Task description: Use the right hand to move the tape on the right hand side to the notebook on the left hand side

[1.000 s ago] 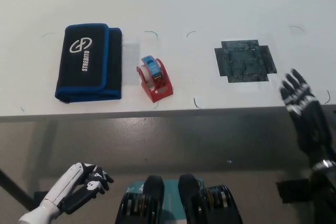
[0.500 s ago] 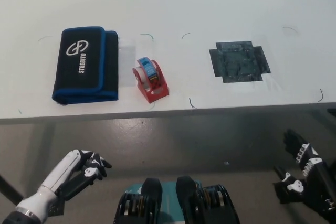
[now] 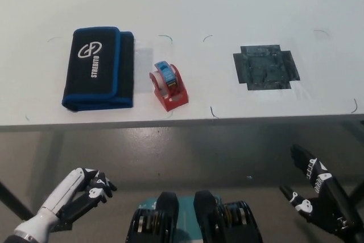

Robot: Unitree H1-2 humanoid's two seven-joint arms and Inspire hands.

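Currently the red tape dispenser (image 3: 169, 87) with its blue roll sits near the front edge of the white tabletop (image 3: 227, 4), just beside the right side of the black-and-blue notebook (image 3: 99, 68), not on it. A dark taped patch (image 3: 265, 66) lies well apart toward the tabletop's right edge. Both hands hang below the front edge, off the tabletop: black right hand (image 3: 314, 192) at lower right, fingers spread, grasping nothing; white left hand (image 3: 79, 190) at lower left, fingers loosely curled, empty.
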